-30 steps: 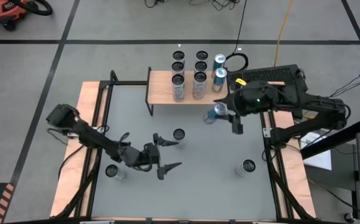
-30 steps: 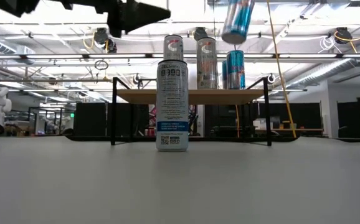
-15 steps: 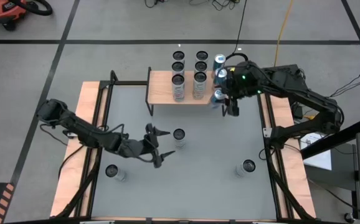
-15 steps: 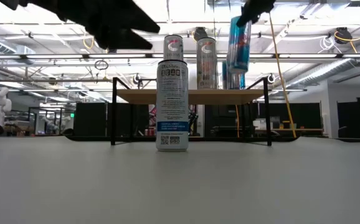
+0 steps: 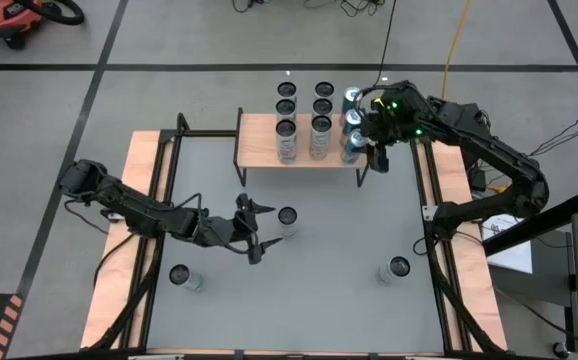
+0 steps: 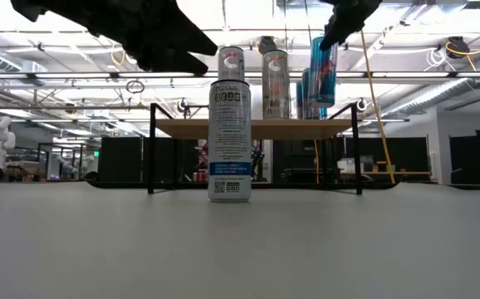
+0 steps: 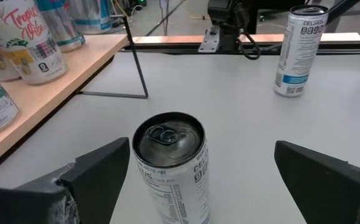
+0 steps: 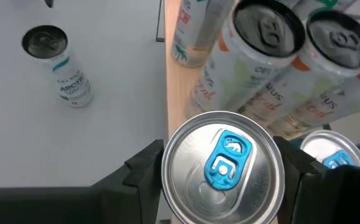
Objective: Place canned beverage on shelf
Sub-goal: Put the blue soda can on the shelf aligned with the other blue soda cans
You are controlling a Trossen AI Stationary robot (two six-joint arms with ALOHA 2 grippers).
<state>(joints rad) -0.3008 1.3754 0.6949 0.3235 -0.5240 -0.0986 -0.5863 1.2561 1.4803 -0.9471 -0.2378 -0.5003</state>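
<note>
My right gripper (image 8: 223, 177) is shut on a blue canned beverage (image 6: 322, 73), which hangs just over the right end of the shelf (image 6: 223, 127). The shelf (image 5: 261, 140) has a wood plank top on black legs and stands at the table's far edge. Several cans (image 5: 302, 138) stand on their bases on it. My left gripper (image 5: 266, 233) is open at mid-table. A white can (image 7: 170, 165) stands upright on the table between its spread fingers (image 7: 96, 174), apart from both. This white can (image 5: 288, 217) is also in the high view. My right gripper pinches the blue can near its top rim (image 8: 169, 163) between its two fingers, one on each side. The fingers slant down onto it from above and from the table's right. The can hangs below them, nearly upright and clear of the shelf top.
Two more white cans stand on the table, one near left (image 5: 182, 276) and one near right (image 5: 397, 268). Two blue cans (image 5: 352, 108) stand on the shelf's right end, close beside the held one. A black frame (image 5: 169, 160) runs along the table's edges.
My right gripper has carried the blue can from over the table toward the far edge, to above the shelf's right end. It has sunk a little, and the can has swung from tilted to nearly upright. My left gripper has shifted slightly toward the far edge beside the white can.
</note>
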